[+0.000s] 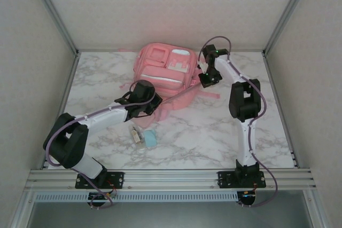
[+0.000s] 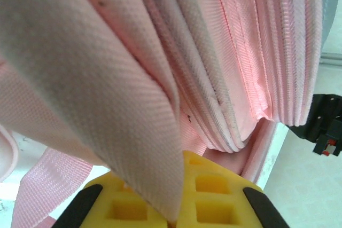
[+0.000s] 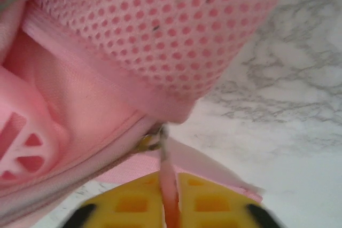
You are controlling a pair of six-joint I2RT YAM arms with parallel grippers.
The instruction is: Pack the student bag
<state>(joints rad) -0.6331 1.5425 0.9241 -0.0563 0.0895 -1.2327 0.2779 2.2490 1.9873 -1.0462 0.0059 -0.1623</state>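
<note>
The student bag [image 1: 165, 70], a big pink backpack with front pockets, lies at the back middle of the marble table. My left gripper [image 1: 145, 103] is at its near left edge. In the left wrist view the yellow pads [image 2: 214, 196] of that gripper [image 2: 179, 209] are shut on a fold of the bag's pink fabric [image 2: 133, 132]. My right gripper [image 1: 206, 76] is at the bag's right side. In the right wrist view this gripper [image 3: 172, 212] is opening around a pink zip pull [image 3: 168, 182] that hangs from a metal slider [image 3: 152, 141] below the mesh side pocket [image 3: 160, 30].
A small blue flat thing [image 1: 150, 138] and a small pale item [image 1: 137, 134] lie on the table [image 1: 214, 132] just in front of the left arm. Pink straps [image 1: 203, 93] trail from the bag toward the right. Frame posts and walls ring the table.
</note>
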